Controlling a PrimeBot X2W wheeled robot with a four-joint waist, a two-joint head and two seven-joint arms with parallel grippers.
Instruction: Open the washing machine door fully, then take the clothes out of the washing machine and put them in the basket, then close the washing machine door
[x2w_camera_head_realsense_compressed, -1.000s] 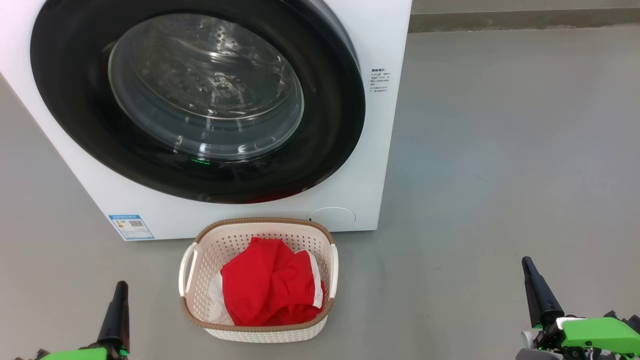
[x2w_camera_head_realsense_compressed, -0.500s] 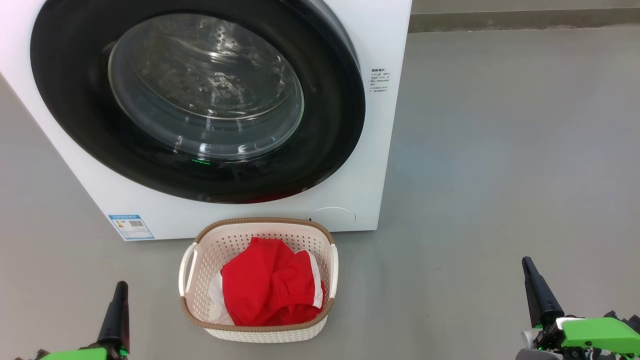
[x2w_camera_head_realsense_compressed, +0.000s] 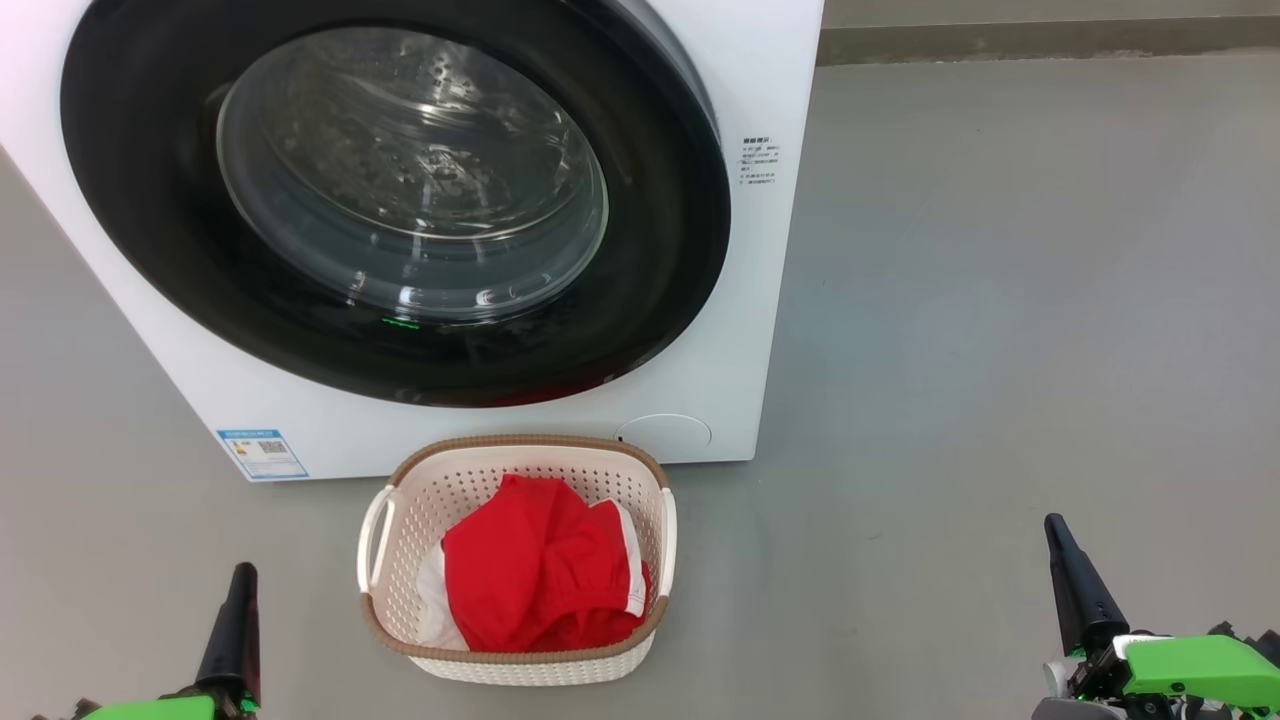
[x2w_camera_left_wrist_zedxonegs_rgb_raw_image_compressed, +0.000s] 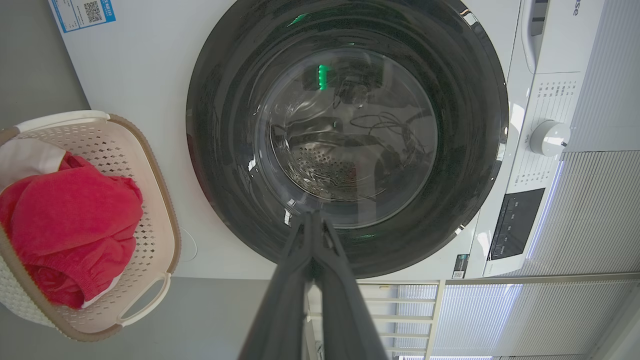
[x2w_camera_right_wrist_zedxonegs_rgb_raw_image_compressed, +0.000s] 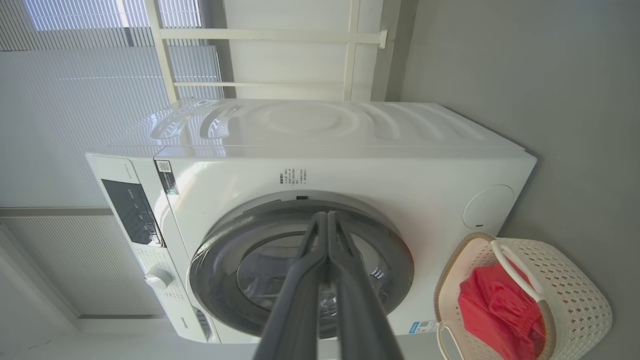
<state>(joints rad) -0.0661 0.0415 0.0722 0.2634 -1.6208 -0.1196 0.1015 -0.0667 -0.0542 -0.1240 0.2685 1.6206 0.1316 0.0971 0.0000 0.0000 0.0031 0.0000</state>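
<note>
— How many things sit by the big white boxy washing machine (x2w_camera_head_realsense_compressed: 770, 330)?
— One small cream perforated plastic basket (x2w_camera_head_realsense_compressed: 520, 442), brown-rimmed, just before the machine's front. It holds one heap of bright red clothes (x2w_camera_head_realsense_compressed: 540, 575) with white trim (how many garments, I cannot tell).
— And the door?
— One round, glossy black-rimmed glass door (x2w_camera_head_realsense_compressed: 660, 250), flush against the machine.
— Grippers?
— Two: left gripper (x2w_camera_head_realsense_compressed: 243, 570) and right gripper (x2w_camera_head_realsense_compressed: 1050, 522), fingers pressed together, gripping nothing, well back from the machine.
</note>
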